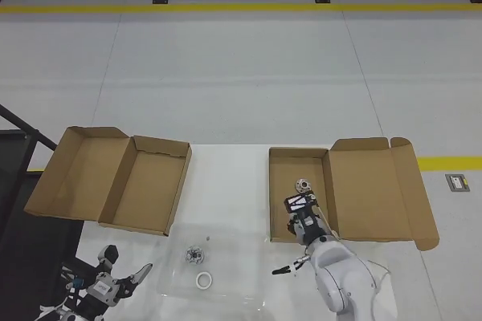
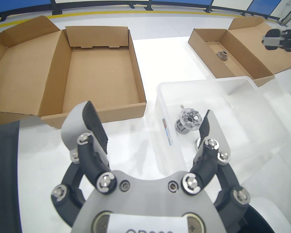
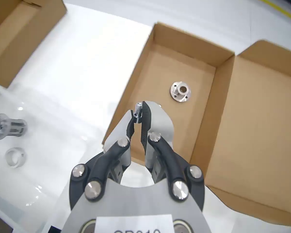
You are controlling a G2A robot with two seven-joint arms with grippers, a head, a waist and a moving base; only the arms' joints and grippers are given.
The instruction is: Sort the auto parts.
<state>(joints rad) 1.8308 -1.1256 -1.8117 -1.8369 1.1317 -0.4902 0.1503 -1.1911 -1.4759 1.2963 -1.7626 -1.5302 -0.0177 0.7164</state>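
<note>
while the right end effector (image 3: 137, 118) hangs over the right cardboard box (image 3: 145, 56), its jaws, nearly closed, pinch a small threaded screw (image 3: 137, 111); a flanged hub (image 3: 181, 91) lies on the box floor. the left end effector (image 2: 148, 111) is spread wide, holding nothing, near the clear bin (image 2: 203, 81) on the bench (image 2: 160, 56), which holds a toothed hub (image 2: 188, 121) and a white ring (image 3: 15, 157)

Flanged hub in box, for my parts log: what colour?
Hub is silver; best in right wrist view.
</note>
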